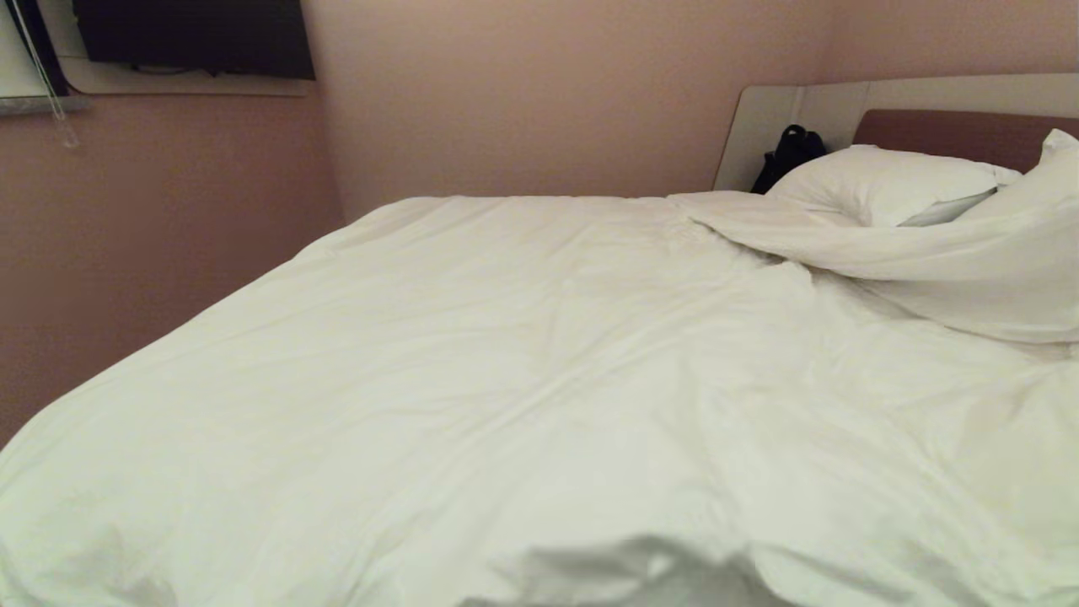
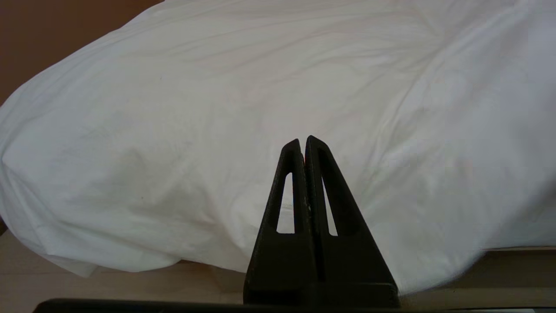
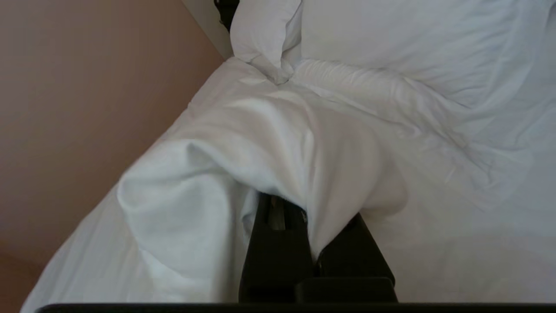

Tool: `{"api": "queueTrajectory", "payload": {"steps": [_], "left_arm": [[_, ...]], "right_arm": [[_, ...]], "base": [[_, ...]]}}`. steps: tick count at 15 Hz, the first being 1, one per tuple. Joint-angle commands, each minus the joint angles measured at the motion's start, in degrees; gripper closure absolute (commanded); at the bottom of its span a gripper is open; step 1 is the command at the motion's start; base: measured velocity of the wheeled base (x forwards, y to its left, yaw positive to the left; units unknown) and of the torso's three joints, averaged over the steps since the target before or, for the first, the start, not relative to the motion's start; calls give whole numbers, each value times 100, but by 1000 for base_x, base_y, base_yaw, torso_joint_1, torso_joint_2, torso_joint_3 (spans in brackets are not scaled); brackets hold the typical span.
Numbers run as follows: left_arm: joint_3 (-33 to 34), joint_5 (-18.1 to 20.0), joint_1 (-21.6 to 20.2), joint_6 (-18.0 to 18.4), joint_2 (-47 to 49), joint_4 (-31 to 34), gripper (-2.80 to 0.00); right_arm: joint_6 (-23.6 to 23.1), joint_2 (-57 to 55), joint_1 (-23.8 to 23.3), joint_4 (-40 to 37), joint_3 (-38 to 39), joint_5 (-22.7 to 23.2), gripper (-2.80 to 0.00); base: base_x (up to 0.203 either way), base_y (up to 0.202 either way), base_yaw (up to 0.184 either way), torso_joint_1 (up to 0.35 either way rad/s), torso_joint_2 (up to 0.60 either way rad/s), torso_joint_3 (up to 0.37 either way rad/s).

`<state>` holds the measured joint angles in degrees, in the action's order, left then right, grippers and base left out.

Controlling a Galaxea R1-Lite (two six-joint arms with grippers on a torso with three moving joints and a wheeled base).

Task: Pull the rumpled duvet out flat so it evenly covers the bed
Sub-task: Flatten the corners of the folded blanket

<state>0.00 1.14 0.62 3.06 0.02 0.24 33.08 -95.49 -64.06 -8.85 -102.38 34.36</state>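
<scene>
The duvet (image 1: 506, 371) lies spread over most of the bed (image 1: 961, 135), puffy and creased, its broad middle fairly smooth in the head view while its upper right part is folded back in a thick roll that runs across toward the pillow (image 1: 885, 181). The near edge bunches into a shadowed fold at the bottom of that view. In the left wrist view the duvet hangs over the side of the bed in a rounded bulge, its lower hem drooping toward the pale floor (image 2: 108, 282). In the right wrist view a raised hump of the white cloth is gathered up and drapes over the right gripper (image 3: 304, 213), whose dark fingers are pressed together with a fold of the duvet pinched between them; the fingertips themselves are buried in the fabric. Beyond that hump the cloth falls in wrinkles toward the pillows stacked at the head of the bed, and a pinkish wall (image 3: 87, 108) runs alongside. The left gripper (image 2: 303, 141) hangs low beside the bed, apart from the duvet, its two black fingers closed tip to tip on nothing. At the head of the bed stands the pale grey headboard with its brown padded panel, and a small black bag (image 1: 788, 156) sits just beside the pillow against it. On the far wall to the left hangs a dark screen (image 1: 194, 38).
</scene>
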Motion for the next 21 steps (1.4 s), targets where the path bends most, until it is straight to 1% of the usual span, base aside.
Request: {"api": "queueTrajectory", "payload": {"steps": [1, 4, 7, 10, 14, 18, 21], "left_arm": [[0, 0, -1, 2, -2, 2, 0], [0, 0, -1, 2, -2, 2, 0], [0, 0, -1, 2, -2, 2, 0], [0, 0, -1, 2, -2, -7, 0], [0, 0, -1, 2, -2, 2, 0], [0, 0, -1, 2, -2, 2, 0], [0, 0, -1, 2, -2, 2, 0]], "right_arm": [[93, -159, -225, 8, -45, 505, 0], [93, -342, -563, 33, -126, 528, 0], [97, -575, -779, -6, -406, 555, 0], [93, -733, -824, -12, -426, 607, 0], [24, -845, -802, -3, -260, 608, 0], [-39, -607, -472, -30, 19, 773, 0], [-75, -94, 63, -123, 564, 901, 0]], "base": [[0, 0, 0, 0, 0, 0], [0, 0, 0, 0, 0, 0], [0, 0, 0, 0, 0, 0], [0, 0, 0, 0, 0, 0], [0, 0, 0, 0, 0, 0], [0, 0, 0, 0, 0, 0], [0, 0, 0, 0, 0, 0]]}}
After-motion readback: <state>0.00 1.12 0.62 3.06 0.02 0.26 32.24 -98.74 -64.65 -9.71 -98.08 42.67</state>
